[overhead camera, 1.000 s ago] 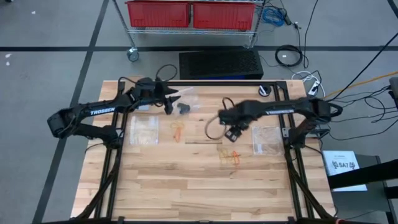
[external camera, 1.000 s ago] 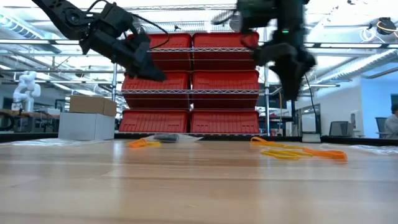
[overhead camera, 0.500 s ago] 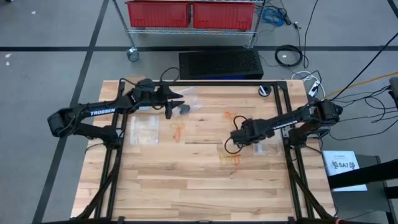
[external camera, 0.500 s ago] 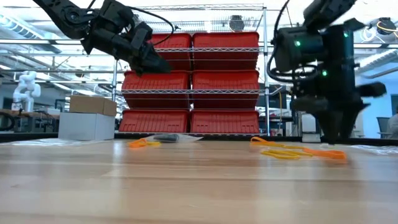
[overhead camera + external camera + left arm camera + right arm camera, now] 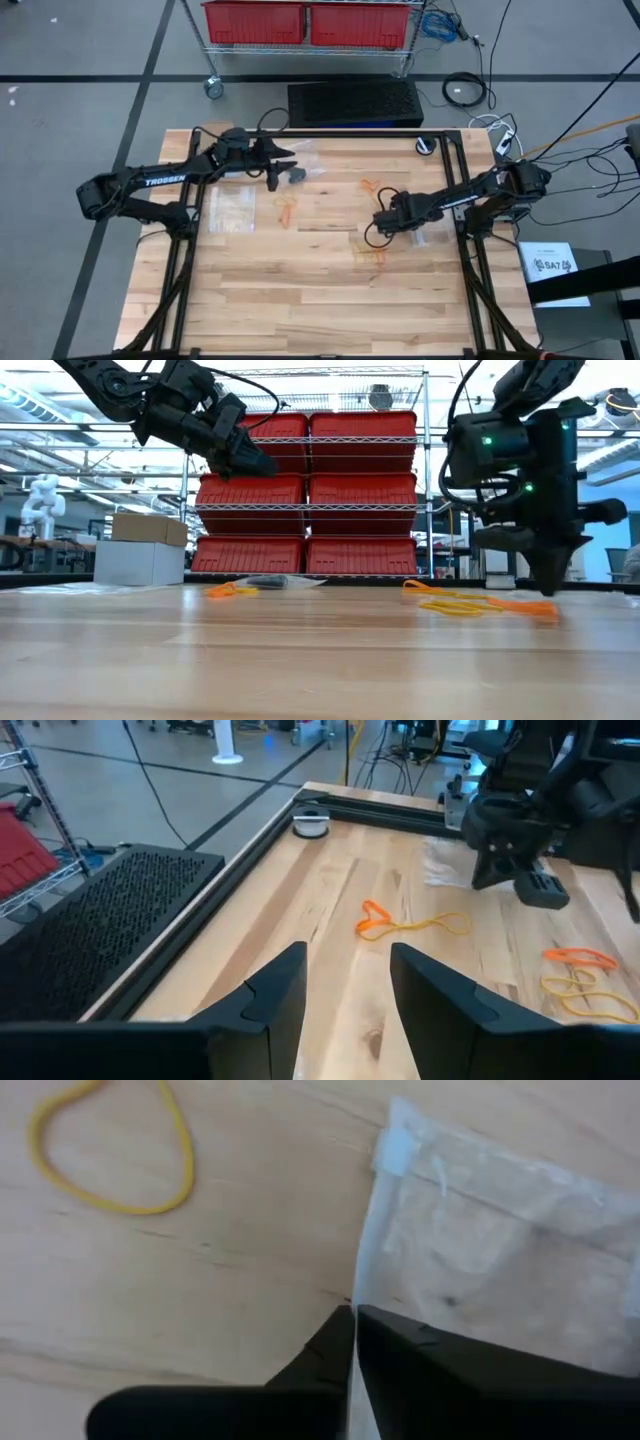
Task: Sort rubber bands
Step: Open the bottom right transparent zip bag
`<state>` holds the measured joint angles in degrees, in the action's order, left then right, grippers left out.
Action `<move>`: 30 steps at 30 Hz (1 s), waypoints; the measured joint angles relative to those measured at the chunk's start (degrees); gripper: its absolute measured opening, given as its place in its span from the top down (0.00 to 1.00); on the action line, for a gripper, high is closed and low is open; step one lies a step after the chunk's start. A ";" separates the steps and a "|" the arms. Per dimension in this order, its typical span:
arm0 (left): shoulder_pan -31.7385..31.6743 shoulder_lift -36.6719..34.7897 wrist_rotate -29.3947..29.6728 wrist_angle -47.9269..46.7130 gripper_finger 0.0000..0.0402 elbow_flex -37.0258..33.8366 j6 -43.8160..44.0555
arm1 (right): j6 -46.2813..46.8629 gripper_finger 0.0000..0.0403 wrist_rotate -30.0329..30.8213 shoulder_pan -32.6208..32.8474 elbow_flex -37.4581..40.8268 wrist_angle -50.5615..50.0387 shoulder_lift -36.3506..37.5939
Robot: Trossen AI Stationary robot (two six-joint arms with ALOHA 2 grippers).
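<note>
The right gripper (image 5: 352,1325) stood low at the table (image 5: 300,300), its two fingers pressed together over the edge of a clear plastic bag (image 5: 500,1250); whether the film itself was caught between them could not be told. A yellow rubber band (image 5: 115,1155) lay on the wood just beside that bag. Using the bag as the landmark, a loose cluster of orange and yellow rubber bands (image 5: 370,255) lay near it on the side toward the table's middle, a second small group (image 5: 372,186) lay beyond it toward the far edge, and a third group (image 5: 286,208) lay well apart from it, toward the left arm's side. The left gripper (image 5: 345,985) hung above the far part of the table with its fingers spread and nothing between them. The bands were judged very light, soft and limp, prone to tangle with one another and to stretch or flick away under a pull. They lay flat on the wood, so a pinch across a single strand where a loop stands clear of its neighbours appeared the soundest hold. The bag was judged thin and slippery, best taken at its edge.
</note>
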<state>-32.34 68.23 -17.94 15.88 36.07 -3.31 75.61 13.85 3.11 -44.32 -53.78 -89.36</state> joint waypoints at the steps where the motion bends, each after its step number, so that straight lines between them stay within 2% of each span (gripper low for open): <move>1: 0.02 0.00 0.00 0.00 0.62 0.00 0.00 | -0.57 0.97 -0.07 0.00 -0.82 -0.63 0.00; 5: 0.04 0.00 0.00 0.07 0.62 0.00 -0.04 | -5.48 0.99 -0.42 0.00 -6.03 -3.56 0.00; 9: 0.61 0.00 -0.56 0.66 0.62 0.00 -0.70 | -14.18 0.99 -0.70 0.00 -14.44 -6.33 0.02; 14: 2.77 0.00 -5.32 3.19 0.62 0.00 -1.87 | -26.30 1.00 -0.44 0.00 -26.94 -9.39 0.02; 19: 6.38 0.01 -8.60 5.99 0.62 0.02 -1.65 | -38.30 1.00 -0.24 0.00 -37.22 -7.43 0.02; 24: 9.94 0.38 -8.85 10.30 0.62 0.05 -1.71 | -48.01 1.00 -0.54 0.00 -42.23 -2.21 0.02; 30: 11.67 3.11 -9.12 11.52 0.62 1.72 1.29 | -53.08 1.00 -1.92 0.00 -43.41 1.51 0.02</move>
<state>-20.67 71.34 -27.05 27.40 37.79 -2.02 22.53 11.93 3.11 -87.72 -52.27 -89.34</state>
